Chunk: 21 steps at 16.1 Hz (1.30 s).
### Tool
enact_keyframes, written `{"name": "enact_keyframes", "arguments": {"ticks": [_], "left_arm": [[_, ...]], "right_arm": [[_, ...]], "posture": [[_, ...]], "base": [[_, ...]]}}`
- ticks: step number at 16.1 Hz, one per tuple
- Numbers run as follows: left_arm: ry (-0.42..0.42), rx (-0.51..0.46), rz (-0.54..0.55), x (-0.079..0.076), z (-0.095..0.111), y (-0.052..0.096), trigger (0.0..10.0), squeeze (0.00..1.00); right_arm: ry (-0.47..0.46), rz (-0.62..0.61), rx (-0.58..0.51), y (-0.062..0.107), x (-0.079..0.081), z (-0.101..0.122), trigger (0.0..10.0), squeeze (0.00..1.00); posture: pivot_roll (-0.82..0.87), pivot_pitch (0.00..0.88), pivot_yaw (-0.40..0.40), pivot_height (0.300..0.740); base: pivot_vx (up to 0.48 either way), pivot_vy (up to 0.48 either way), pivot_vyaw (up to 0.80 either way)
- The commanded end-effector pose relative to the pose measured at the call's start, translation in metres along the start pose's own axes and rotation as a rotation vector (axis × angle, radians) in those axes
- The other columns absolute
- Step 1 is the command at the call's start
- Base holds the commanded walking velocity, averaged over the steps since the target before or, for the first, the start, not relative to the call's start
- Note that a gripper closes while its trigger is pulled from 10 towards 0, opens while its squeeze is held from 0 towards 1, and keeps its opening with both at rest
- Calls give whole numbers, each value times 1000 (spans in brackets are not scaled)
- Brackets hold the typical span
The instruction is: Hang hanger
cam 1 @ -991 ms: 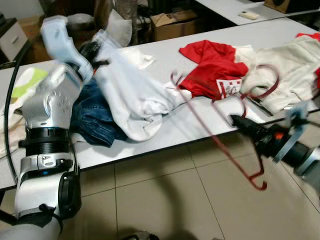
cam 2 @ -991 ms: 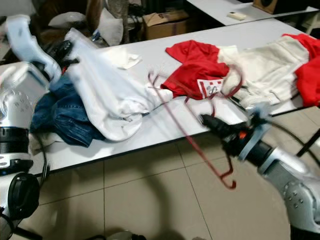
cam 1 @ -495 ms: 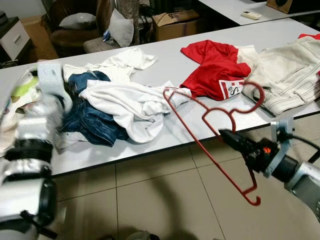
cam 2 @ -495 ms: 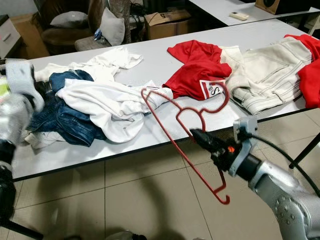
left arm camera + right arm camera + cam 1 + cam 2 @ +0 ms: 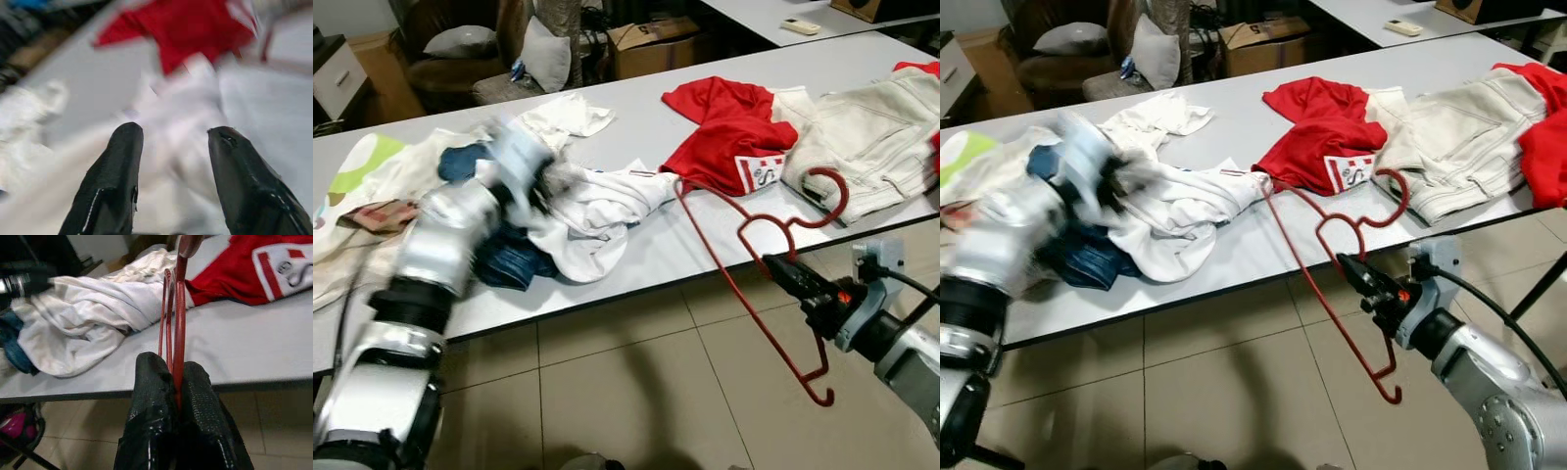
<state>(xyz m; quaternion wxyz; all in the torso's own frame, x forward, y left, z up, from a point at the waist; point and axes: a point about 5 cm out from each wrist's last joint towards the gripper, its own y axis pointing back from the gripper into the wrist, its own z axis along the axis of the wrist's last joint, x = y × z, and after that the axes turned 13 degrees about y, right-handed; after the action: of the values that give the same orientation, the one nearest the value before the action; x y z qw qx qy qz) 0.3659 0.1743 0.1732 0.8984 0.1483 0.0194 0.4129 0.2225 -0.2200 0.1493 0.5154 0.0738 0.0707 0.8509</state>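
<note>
Firmly between right fingers [image 5: 154, 396]: hanger [image 5: 744, 284].

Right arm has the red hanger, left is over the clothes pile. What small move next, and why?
Probably lower the open left gripper onto the white garment and close. The right gripper already clamps the red hanger beside the table; the garment lies loose, ungrasped.

– Where is the thin red wire hanger [image 5: 756, 284] sitting?

– It is hanging in the air off the front edge of the tabletop [image 5: 646, 245], tilted, one shoulder end reaching over the tabletop and the other pointing down toward the floor.

– And its hook?

– It is curling up on the right, above the tabletop's edge. The right gripper [image 5: 177, 382] is pinching its wire.
</note>
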Motion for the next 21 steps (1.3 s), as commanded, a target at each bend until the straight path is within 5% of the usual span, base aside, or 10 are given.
{"name": "enact_keyframes", "arguments": {"ticks": [1,4,5,8,9,10,17,21], "left_arm": [[-66,77,-6,-1,-11,-1,10000,0],[-133,158,-6,-6,-26,-9,10000,0],[-138,154,3,-6,-25,-12,8824,0],[-181,152,86,-2,-24,-22,2706,0],[-190,156,89,-1,-24,-22,2706,0],[-207,164,89,-1,-25,-23,157,0],[-125,56,31,-3,-7,-28,0,0],[-125,75,-2,-5,-9,-29,0,0]], "right_arm": [[12,-9,-16,1,3,3,10000,0],[18,-19,-12,7,7,3,10000,0],[16,-24,-10,9,8,2,10000,0],[11,-26,-1,10,11,0,10000,0],[11,-26,-2,10,11,0,10000,0],[10,-26,-4,10,12,1,10000,0],[30,140,-3,16,32,-1,10000,0],[34,152,8,16,35,-5,10000,0]], "posture": [[-155,19,149,740],[-179,36,166,740],[-183,38,166,740],[-189,38,171,740],[-189,38,171,740],[-192,39,174,740],[-188,34,180,740],[-192,30,184,740]], "base": [[0,0,0],[0,0,0],[0,0,0],[0,0,0],[0,0,0],[0,0,0],[0,0,0],[0,0,0]]}}
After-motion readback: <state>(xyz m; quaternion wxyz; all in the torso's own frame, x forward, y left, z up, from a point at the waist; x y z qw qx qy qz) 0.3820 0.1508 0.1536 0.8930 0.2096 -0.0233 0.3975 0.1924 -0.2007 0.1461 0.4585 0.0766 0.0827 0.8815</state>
